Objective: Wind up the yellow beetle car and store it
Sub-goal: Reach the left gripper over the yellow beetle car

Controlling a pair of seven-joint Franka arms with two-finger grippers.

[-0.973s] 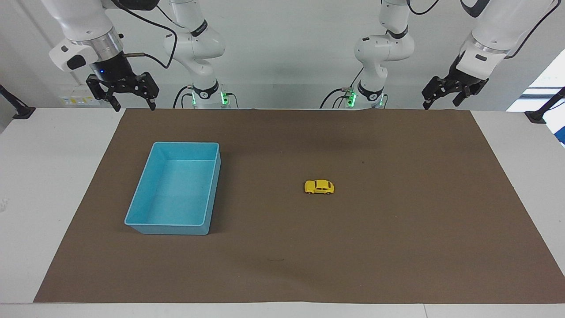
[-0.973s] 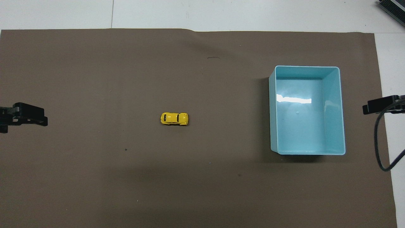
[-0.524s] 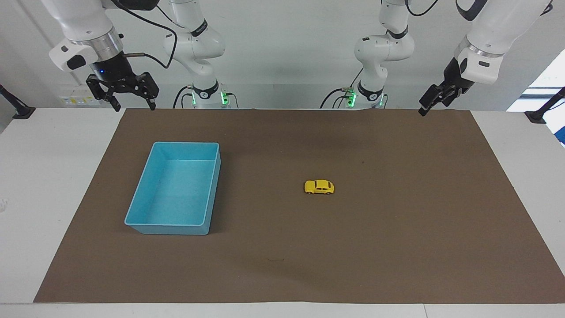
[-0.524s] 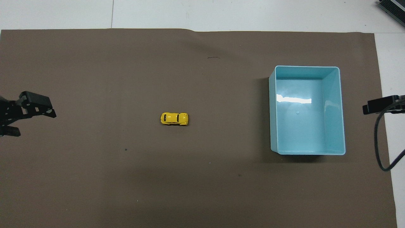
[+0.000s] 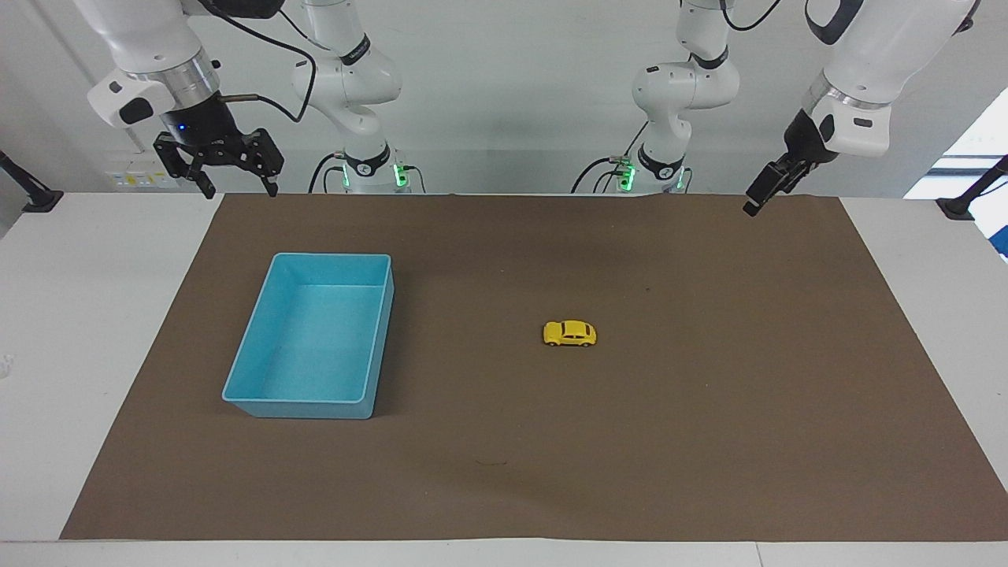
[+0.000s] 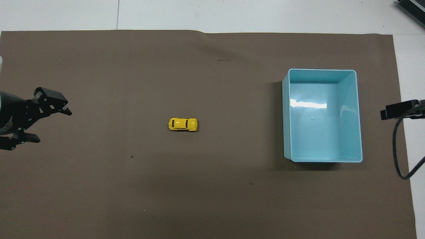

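Observation:
The yellow beetle car [image 5: 569, 333] stands on its wheels on the brown mat near the table's middle, and shows in the overhead view [image 6: 183, 124] too. My left gripper [image 5: 750, 206] hangs in the air over the mat's edge at the left arm's end, well away from the car. In the overhead view it [image 6: 52, 126] is open and empty. My right gripper [image 5: 240, 187] is open and empty, raised near its base, and waits there. Only its tip [image 6: 395, 111] shows in the overhead view.
An empty light blue bin [image 5: 331, 257] sits on the mat toward the right arm's end of the table, and its rim [image 6: 322, 70] shows in the overhead view too. A brown mat [image 5: 709, 433] covers most of the white table. A black cable [image 6: 396, 156] hangs by the right gripper.
My left gripper has turned about its wrist and moved inward over the mat toward the car. The car, the bin and the right arm have not moved.

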